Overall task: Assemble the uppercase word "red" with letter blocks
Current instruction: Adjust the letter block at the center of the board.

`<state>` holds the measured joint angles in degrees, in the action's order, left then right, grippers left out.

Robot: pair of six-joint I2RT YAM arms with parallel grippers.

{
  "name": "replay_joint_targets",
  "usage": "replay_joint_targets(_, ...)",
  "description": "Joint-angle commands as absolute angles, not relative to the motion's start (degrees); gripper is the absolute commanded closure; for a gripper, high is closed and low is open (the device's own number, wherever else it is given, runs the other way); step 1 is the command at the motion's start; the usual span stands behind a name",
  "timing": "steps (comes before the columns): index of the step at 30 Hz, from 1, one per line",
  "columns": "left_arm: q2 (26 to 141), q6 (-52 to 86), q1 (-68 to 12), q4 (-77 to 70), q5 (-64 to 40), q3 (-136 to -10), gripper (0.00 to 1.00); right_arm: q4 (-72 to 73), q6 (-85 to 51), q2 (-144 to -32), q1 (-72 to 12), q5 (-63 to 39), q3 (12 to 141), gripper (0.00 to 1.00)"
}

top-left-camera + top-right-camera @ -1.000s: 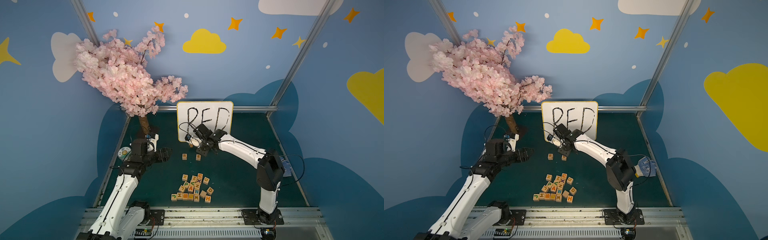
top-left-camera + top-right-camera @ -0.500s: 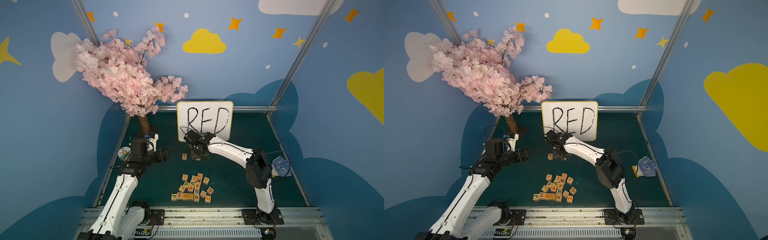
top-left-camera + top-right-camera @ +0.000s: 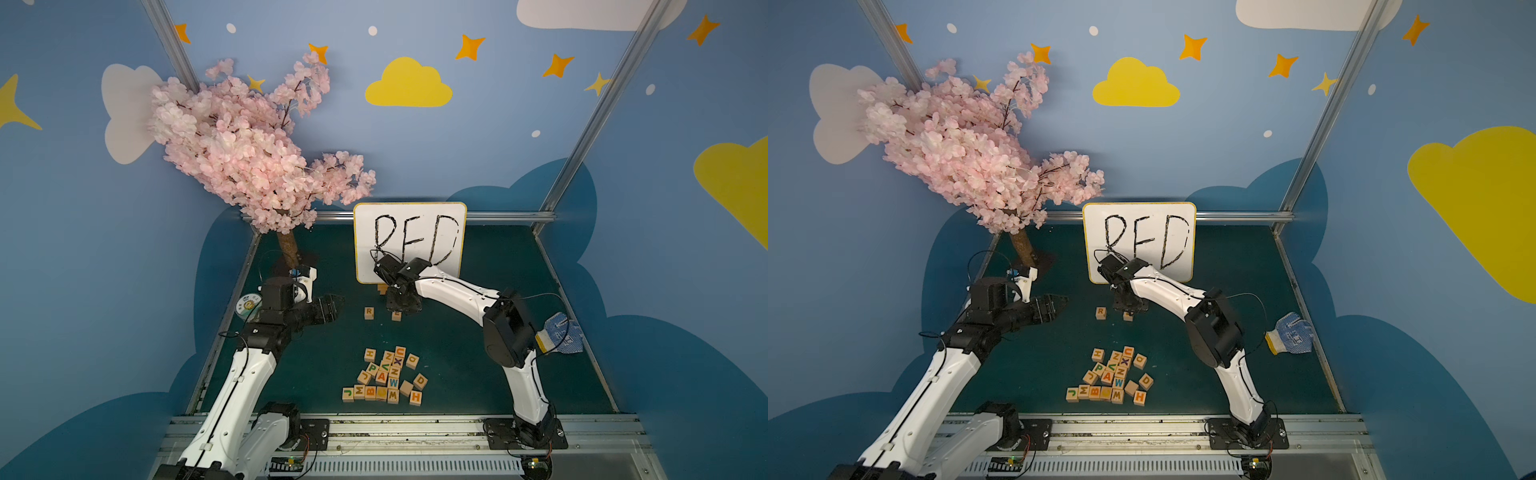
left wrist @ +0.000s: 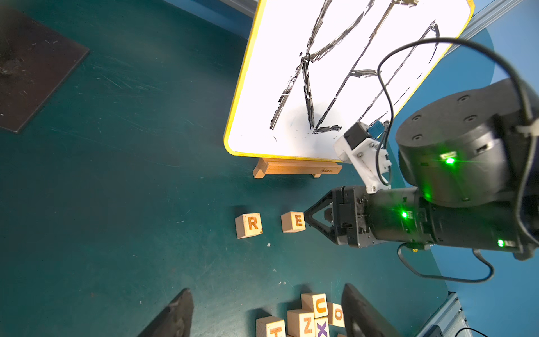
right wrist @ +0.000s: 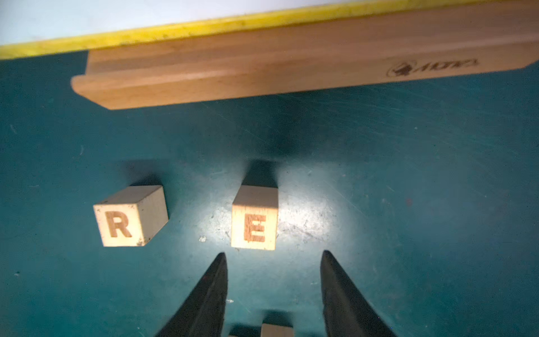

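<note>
Green tabletop (image 3: 478,365): blocks R (image 5: 119,224) and E (image 5: 255,230) stand side by side, apart; right claw (image 5: 274,252) open, empty, near E; left claw (image 4: 267,287) open, empty.

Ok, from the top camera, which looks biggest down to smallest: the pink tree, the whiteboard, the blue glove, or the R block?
In a top view:
1. pink tree
2. whiteboard
3. blue glove
4. R block
None look alike.

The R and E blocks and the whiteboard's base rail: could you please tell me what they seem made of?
R block and E block: pale, unfinished-looking wood, matte, with faint grain; the letters are seemingly burnt or printed brown. The base rail: warmer wood, smooth, visible grain streaks, perhaps oiled.
</note>
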<state>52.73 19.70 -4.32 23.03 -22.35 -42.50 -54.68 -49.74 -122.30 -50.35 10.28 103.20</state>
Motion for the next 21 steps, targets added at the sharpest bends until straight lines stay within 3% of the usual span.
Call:
replay_joint_targets(1,53.29,19.55,-3.9,22.27,-22.94,-42.09,0.21,-55.22,-50.3,-124.33,-50.62,8.62,104.75,0.49)
replay_joint_targets(13,52.93,19.6,-3.63,22.31,-22.94,-42.01,0.21,-55.37,-49.31,-127.59,-50.2,7.23,106.26,0.5)
replay_joint_targets(21,52.9,19.68,-3.6,22.28,-23.01,-41.9,0.21,-55.11,-48.68,-129.02,-50.09,6.32,106.91,0.63)
